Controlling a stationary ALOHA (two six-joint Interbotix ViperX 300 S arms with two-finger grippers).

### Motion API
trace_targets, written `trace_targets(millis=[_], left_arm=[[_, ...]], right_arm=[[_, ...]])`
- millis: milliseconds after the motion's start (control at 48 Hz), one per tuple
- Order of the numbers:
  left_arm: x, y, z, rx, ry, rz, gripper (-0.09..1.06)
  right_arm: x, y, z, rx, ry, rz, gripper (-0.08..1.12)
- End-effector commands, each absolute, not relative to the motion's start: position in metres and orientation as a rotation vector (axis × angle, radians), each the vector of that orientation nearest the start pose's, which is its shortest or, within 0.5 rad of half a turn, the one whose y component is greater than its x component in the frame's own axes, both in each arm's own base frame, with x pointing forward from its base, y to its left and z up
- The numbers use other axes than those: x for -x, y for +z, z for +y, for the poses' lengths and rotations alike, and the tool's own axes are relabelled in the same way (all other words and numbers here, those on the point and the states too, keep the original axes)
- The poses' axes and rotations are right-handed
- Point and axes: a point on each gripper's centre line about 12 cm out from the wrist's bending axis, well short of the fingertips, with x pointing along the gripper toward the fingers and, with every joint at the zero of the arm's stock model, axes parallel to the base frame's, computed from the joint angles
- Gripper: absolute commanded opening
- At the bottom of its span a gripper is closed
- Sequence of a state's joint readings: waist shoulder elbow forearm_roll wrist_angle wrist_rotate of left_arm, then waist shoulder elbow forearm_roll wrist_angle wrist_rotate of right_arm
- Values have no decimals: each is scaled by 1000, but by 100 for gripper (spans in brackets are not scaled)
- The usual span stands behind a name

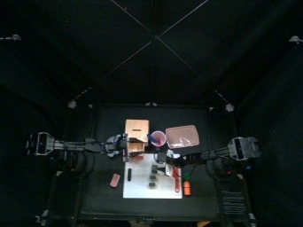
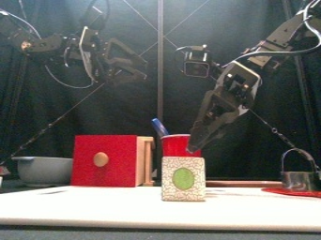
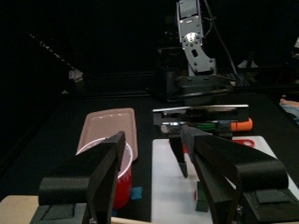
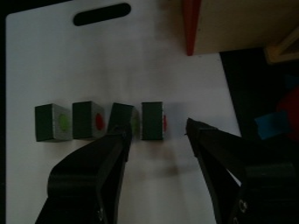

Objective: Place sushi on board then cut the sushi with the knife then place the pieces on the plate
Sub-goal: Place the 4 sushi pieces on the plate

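Four sushi pieces (image 4: 84, 121) lie in a row on the white board (image 4: 47, 52). Your right claw (image 4: 158, 129) hangs spread and empty astride the end piece, likely lining up a lift to the pink tray (image 1: 183, 136). Left claw (image 3: 149, 144) spread, idle.

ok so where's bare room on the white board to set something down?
Bare white board between its grip hole and the row of four sushi pieces; more bare board on the row's other side, under the right gripper, jaws open. Crowded where the wooden box borders the board's corner.
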State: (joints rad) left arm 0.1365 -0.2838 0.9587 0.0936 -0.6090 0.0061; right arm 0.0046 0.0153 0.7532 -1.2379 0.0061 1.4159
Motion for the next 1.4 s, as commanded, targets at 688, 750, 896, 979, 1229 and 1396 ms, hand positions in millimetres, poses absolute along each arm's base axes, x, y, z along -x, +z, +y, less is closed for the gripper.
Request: trace_targets(millis=[688,750,896,979,1229,1396], left_arm=[[-317,235,39,-66,88,64,89],[-317,235,39,-63,92,64,89],[-317,235,39,-64,92,67,89],[-316,234,39,-64,92,67,89],[-318,234,41,-64,99,69,89],[-317,233,41,-62,99,72,89]], right_arm=[[-380,133,4,-268,-94,759,62],[-370,141,2,-281,-111,746,62],[-330,160,-17,-315,-256,727,62],[-299,165,-40,-313,-414,736,62],[-257,161,-112,-325,-714,746,62],[-264,144,-149,-400,-813,778,62]])
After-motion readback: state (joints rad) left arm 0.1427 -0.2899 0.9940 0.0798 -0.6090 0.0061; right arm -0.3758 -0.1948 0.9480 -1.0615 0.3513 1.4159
